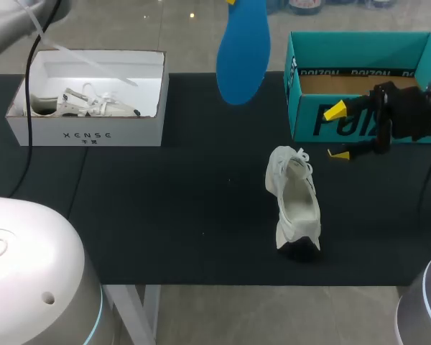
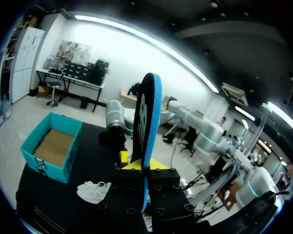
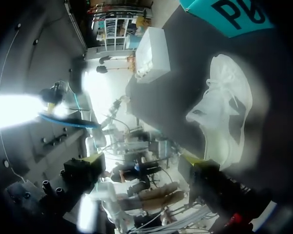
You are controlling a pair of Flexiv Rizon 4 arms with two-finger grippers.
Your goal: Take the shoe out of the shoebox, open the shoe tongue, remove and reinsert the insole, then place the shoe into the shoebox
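Note:
A white shoe (image 1: 296,205) lies on the black table, its opening facing up. In the right wrist view the shoe (image 3: 224,112) is ahead of my right gripper (image 3: 144,161), off to one side. My left gripper (image 2: 145,168) is shut on a blue insole (image 2: 147,122) and holds it upright, high over the table. That insole (image 1: 243,50) hangs at the back middle, above and left of the teal shoebox (image 1: 359,79). The teal box stands open at the back right with nothing in it. My right gripper (image 1: 337,133) stands open in front of the box, holding nothing, just behind the shoe.
A white shoebox (image 1: 86,133) at the back left holds another pale shoe (image 1: 79,104). A cable (image 1: 29,108) hangs from my left arm beside it. Bare black table lies between the white box and the shoe.

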